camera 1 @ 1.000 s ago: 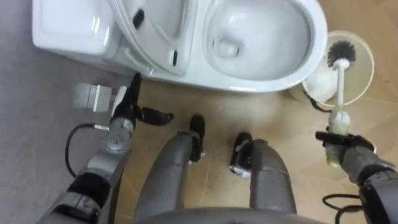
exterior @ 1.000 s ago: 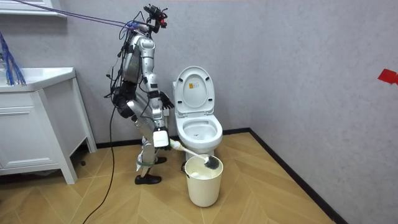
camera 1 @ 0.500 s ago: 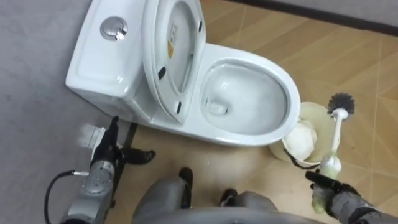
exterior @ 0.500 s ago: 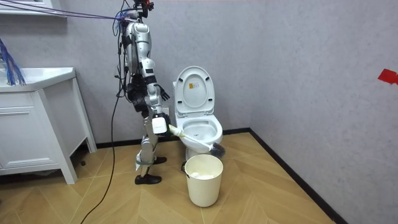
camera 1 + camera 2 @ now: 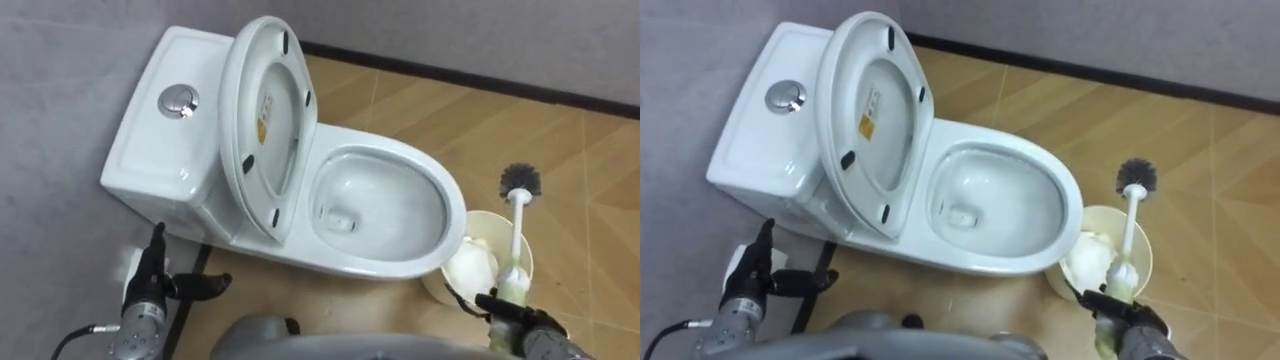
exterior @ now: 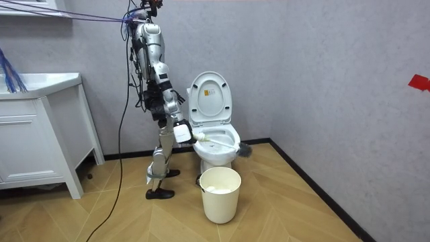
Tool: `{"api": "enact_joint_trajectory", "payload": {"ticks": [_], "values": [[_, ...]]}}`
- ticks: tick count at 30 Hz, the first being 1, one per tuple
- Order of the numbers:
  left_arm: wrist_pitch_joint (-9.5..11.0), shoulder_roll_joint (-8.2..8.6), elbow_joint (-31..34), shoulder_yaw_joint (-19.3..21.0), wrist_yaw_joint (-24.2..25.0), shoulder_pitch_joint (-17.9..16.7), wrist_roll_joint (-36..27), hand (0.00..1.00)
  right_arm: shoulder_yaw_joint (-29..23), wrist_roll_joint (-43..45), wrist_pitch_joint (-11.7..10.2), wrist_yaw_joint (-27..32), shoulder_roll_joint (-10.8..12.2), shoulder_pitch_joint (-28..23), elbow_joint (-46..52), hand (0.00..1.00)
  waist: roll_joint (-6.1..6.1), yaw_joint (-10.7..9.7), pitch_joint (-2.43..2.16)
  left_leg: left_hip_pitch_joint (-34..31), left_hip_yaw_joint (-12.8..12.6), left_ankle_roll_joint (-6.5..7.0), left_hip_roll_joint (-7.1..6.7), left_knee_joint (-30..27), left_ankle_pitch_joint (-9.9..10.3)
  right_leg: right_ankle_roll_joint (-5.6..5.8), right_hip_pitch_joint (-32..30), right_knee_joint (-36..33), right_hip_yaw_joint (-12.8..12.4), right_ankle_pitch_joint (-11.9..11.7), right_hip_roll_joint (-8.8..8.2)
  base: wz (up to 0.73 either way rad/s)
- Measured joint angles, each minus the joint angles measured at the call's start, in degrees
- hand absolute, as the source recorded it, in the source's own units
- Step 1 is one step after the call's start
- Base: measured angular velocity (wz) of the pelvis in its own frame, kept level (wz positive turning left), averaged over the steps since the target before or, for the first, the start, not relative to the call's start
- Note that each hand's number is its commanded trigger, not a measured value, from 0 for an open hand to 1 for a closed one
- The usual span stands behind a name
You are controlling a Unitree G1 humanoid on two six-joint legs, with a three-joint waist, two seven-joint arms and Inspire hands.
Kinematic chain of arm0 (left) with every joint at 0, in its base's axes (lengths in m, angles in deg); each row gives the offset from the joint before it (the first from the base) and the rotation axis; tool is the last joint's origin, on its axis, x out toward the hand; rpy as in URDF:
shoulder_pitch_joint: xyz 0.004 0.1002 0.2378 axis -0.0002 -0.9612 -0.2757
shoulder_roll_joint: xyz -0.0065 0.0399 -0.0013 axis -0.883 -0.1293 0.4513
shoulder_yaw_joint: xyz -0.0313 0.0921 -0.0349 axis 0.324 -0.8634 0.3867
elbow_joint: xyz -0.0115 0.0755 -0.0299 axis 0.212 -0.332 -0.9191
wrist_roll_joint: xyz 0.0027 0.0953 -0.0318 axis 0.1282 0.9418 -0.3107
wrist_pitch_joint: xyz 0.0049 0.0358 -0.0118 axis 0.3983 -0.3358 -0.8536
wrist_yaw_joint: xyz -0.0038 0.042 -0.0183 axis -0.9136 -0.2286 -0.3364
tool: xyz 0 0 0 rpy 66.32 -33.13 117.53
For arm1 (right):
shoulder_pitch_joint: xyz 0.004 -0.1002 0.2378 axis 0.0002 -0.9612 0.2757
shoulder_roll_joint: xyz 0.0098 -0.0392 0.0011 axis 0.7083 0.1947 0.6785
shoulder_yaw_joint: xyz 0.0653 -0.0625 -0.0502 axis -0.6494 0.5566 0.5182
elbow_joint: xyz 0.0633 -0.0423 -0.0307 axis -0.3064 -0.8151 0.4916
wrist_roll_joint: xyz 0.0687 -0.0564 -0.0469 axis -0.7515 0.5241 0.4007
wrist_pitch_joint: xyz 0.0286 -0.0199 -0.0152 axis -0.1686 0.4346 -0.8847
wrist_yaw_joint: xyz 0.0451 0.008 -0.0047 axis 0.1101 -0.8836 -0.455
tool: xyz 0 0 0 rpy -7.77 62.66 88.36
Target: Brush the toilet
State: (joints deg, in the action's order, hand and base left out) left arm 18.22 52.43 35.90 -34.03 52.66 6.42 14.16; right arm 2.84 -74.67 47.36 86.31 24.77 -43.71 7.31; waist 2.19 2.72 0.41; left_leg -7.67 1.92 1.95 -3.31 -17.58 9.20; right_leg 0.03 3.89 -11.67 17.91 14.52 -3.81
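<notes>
1. Right hand [image 5: 522, 322], at 5 o'clock in the eye views: the fingers are curled round the pale green grip of the toilet brush [image 5: 515, 235], so the hand is clamped on it.
2. The toilet brush is held with its bristles pointing away from the robot. Its white shaft runs toward 12 o'clock across the bin [image 5: 488, 228]. The dark bristle head is seen past the bin's far rim, against the wooden floor [image 5: 570, 150].
3. In the room view the brush is carried roughly level at bowl-rim height. The head hangs in the air just beyond the toilet [image 5: 385, 262], on the room view's right.
4. The bin stands at 4 o'clock of the bowl, just beside it. A white liner [image 5: 468, 268] is seen inside.
5. Left hand [image 5: 148, 295], at 7 o'clock: the fingers are straight and the thumb is spread. Nothing is held. It is seen mostly against the grey wall at 6 o'clock of the tank [image 5: 160, 150].
6. The seat [image 5: 262, 120] is raised and leans toward the tank. A flush button [image 5: 178, 100] sits on the tank top.
7. The robot is seen upright beside the toilet, between it and a white cabinet [image 6: 40, 134].
8. Versus 1.0 s ago: the robot was then bent forward, with the brush head over the bin. At 0.5 s ago the head was already held up near the bin's far rim. It has since been lifted a little. The right hand's grip is unchanged.
9. The eye views have shifted, which is the camera's own motion.
</notes>
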Motion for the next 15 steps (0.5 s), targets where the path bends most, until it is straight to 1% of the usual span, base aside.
{"api": "enact_joint_trajectory", "payload": {"ticks": [3, 4, 5, 6, 7, 8, 9, 11, 13, 15], "values": [[0.2, 0.11, 3.0, 0.2, 0.0, -1.3, 3.6, 0.00, -0.1, 6.6, -0.6, 0.0, 0.0, -0.1, 1.8, 1.00, -0.21, 1.1, -0.07, 0.0, 0.2, 0.06, -0.15, 0.0, 0.0, 0.15, 0.2, -0.1, 0.3, 0.1, -0.10, 0.06], [0.2, 0.11, 5.8, 0.5, 0.0, -2.6, 4.9, 0.00, 0.0, 8.7, -0.6, 0.1, 0.0, 0.0, 3.1, 1.00, -0.22, 1.8, -0.06, 0.0, 0.2, 0.10, -0.14, -0.1, 0.1, 0.15, 0.2, -0.1, 0.3, 0.1, -0.12, 0.00], [0.4, 0.11, 7.1, 0.7, 0.0, -3.2, 5.7, 0.00, 0.0, 9.5, -0.8, 0.2, 0.0, 0.0, 3.6, 1.00, -0.19, 2.2, -0.05, 0.0, 0.2, 0.13, -0.15, -0.1, 0.1, 0.15, 0.2, -0.1, 0.3, 0.1, -0.13, 0.06], [0.5, 0.09, 9.4, 1.2, -0.3, -3.5, 8.1, 0.00, 0.0, 10.6, -1.6, 0.3, 0.0, 0.0, 4.3, 1.00, -0.24, 2.5, 0.05, -0.1, 0.7, 0.18, -0.30, -0.4, 0.2, 0.19, 0.6, 0.0, 0.9, 0.1, -0.17, 0.27], [0.6, 0.09, 12.3, 1.6, -0.6, -3.6, 10.7, 0.00, -0.1, 12.2, -2.4, 0.7, 0.0, 0.1, 4.7, 1.00, -0.34, 2.5, 0.36, -0.3, 1.6, 0.23, -0.53, -1.3, 0.6, 0.40, 1.2, 0.2, 1.7, 0.3, -0.10, 0.39], [0.8, 0.08, 16.2, 2.2, -1.0, -4.1, 12.7, 0.00, -0.1, 14.4, -3.4, 0.7, 0.0, 0.3, 4.8, 1.00, -0.33, 2.8, 0.32, -0.9, 2.1, 0.23, -0.54, -2.1, 0.9, 0.46, 1.2, 0.2, 2.4, 0.4, -0.04, 0.34], [1.2, -0.08, 18.2, 2.3, -1.6, -4.3, 13.1, 0.00, 0.0, 15.5, -3.7, 0.6, 0.0, 0.5, 4.8, 1.00, -0.31, 3.0, 0.33, -1.0, 2.4, 0.21, -0.54, -2.2, 0.9, 0.46, 1.2, 0.2, 2.7, 0.4, -0.02, 0.21], [3.2, -0.87, 23.9, 2.3, -3.5, -4.4, 13.2, 0.00, 0.2, 19.1, -4.4, 0.5, 0.0, 1.1, 5.4, 1.00, -0.31, 3.9, 0.28, -1.1, 2.9, 0.21, -0.55, -2.2, 0.9, 0.48, 1.3, 0.2, 2.9, 0.4, -0.09, 0.08], [4.2, -1.11, 26.5, 2.3, -5.0, -4.3, 13.2, 0.00, 0.8, 20.5, -4.7, 0.6, 0.0, 1.1, 6.7, 1.00, -0.25, 4.1, 0.28, -1.1, 3.0, 0.22, -0.66, -2.1, 0.9, 0.51, 1.3, 0.0, 3.1, 0.5, -0.18, 0.00], [4.5, -1.11, 27.3, 2.3, -5.9, -3.8, 14.5, 0.00, 1.0, 22.5, -5.0, 0.6, 0.0, 1.2, 7.5, 1.00, -0.44, 4.1, 0.16, -1.0, 3.1, 0.23, -1.08, -2.0, 0.9, 0.52, 1.3, 0.0, 3.1, 0.5, -0.19, 0.00]]}}
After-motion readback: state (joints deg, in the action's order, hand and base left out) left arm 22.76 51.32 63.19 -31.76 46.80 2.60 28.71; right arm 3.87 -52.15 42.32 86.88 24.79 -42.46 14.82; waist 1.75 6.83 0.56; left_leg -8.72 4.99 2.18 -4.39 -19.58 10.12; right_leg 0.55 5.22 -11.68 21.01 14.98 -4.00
